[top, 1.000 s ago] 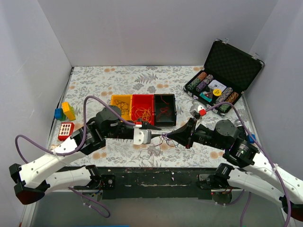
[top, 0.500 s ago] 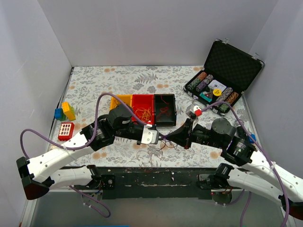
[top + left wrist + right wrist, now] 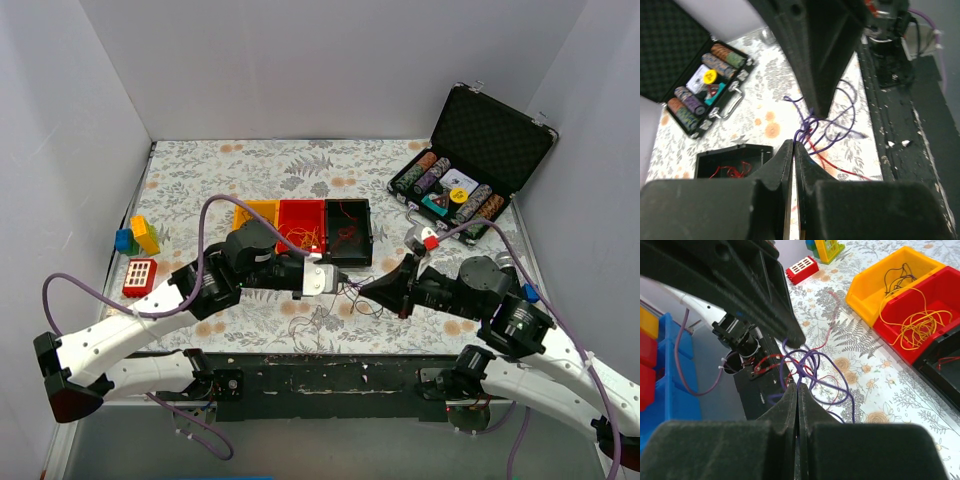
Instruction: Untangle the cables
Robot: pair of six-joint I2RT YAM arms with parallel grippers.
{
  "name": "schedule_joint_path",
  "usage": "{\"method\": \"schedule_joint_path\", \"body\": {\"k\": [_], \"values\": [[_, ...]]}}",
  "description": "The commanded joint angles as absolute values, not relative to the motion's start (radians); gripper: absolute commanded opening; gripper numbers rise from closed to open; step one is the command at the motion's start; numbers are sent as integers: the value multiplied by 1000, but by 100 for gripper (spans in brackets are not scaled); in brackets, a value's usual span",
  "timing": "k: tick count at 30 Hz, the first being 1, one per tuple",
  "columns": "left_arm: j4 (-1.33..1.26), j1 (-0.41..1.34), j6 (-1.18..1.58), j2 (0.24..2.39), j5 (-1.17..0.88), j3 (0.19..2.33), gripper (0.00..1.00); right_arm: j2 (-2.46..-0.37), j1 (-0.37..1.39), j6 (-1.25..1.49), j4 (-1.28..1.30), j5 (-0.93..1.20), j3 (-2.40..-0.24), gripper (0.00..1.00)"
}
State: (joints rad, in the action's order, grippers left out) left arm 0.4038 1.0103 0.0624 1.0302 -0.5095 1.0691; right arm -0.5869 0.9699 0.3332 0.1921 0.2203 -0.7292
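The task is judged partly complete. Thin orange-yellow cables (image 3: pixel 303 238) lie in the red plastic bin (image 3: pixel 302 205), a red cable (image 3: pixel 345 229) in the black plastic bin (image 3: pixel 348 202), and a few dark cables (image 3: pixel 897 273) in the yellow plastic bin (image 3: pixel 256 204). The three bins stand side by side on the floral-patterned counter (image 3: pixel 200 180). One knotted clump of dark purple and red cables (image 3: pixel 352 294) is left to be separated. It is located between the two arms, near the front edge of the counter and just in front of the black bin. The left pincer (image 3: pixel 337 286) is extended toward the clump from the left, and its fingers are pressed together on purple strands, as the left wrist view shows. The right pincer (image 3: pixel 366 290) is extended from the right, almost tip to tip with the left one, and its fingers are likewise closed on the knot where the purple loops cross. Both forearms are held high and nearly level over the counter, with the wrists facing each other. Loose purple loops and a red strand trail from the knot toward the counter. The clump is lifted clear of the counter. The knot is judged tight, so its strands are yet to be pulled apart and sorted.
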Motion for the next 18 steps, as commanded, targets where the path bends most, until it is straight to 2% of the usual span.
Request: {"method": "schedule_joint_path", "body": {"k": [1, 8, 18], "values": [[299, 1012, 155, 985, -368, 1063, 0, -517, 974, 330, 245, 157, -723, 1], [259, 1011, 195, 968, -361, 1046, 0, -486, 974, 360, 262, 143, -687, 1], [17, 979, 245, 940, -141, 1054, 0, -414, 974, 413, 317, 77, -621, 1]]}}
